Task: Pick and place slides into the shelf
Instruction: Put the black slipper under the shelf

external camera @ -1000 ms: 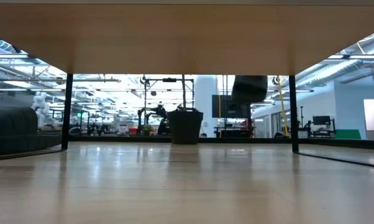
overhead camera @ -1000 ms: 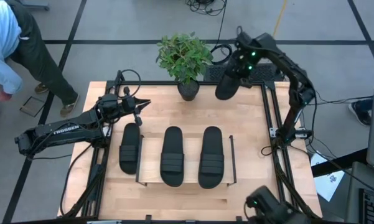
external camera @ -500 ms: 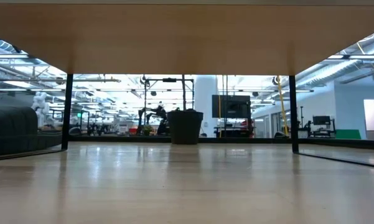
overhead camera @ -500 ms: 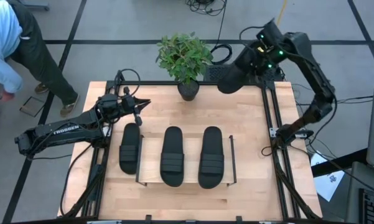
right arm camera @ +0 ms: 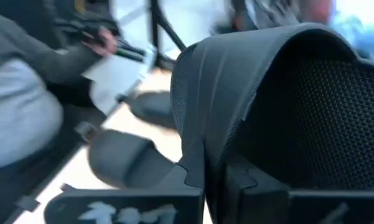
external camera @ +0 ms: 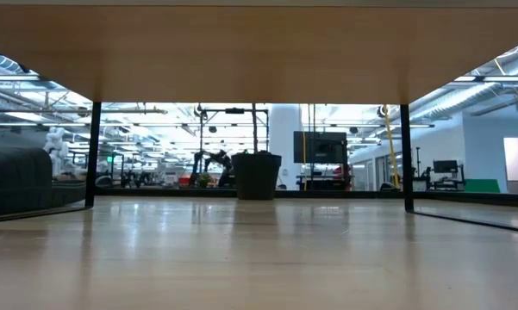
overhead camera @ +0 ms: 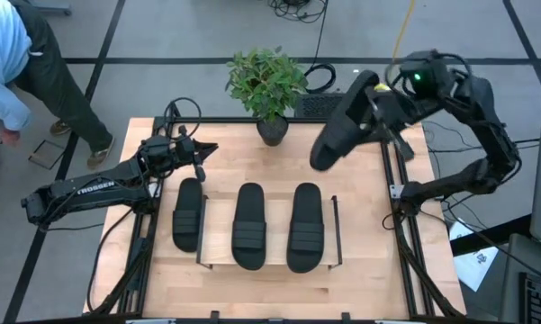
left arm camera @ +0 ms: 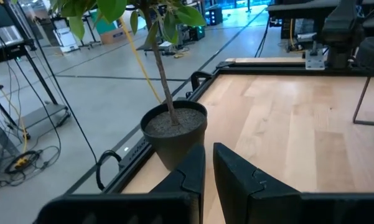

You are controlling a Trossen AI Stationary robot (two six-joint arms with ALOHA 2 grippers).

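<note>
Carrying the fourth slide (overhead camera: 339, 133) clamped in its fingers, the right gripper (overhead camera: 384, 115) hangs above the table's back right corner, likely heading for the shelf (overhead camera: 218, 255), where two slides lie, a third beside it. The left gripper (overhead camera: 201, 153), fingers nearly closed and empty, waits by the potted plant (overhead camera: 266, 88).

Right hand (overhead camera: 378, 112) raised, clamped shut, left hand (overhead camera: 201, 160) low, nearly closed

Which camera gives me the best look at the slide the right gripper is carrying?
The high view: the held slide shows whole, clamped in the right gripper beside the potted plant. The right wrist view shows only its strap and part of its inside, close up. The low and left wrist views miss it.
</note>
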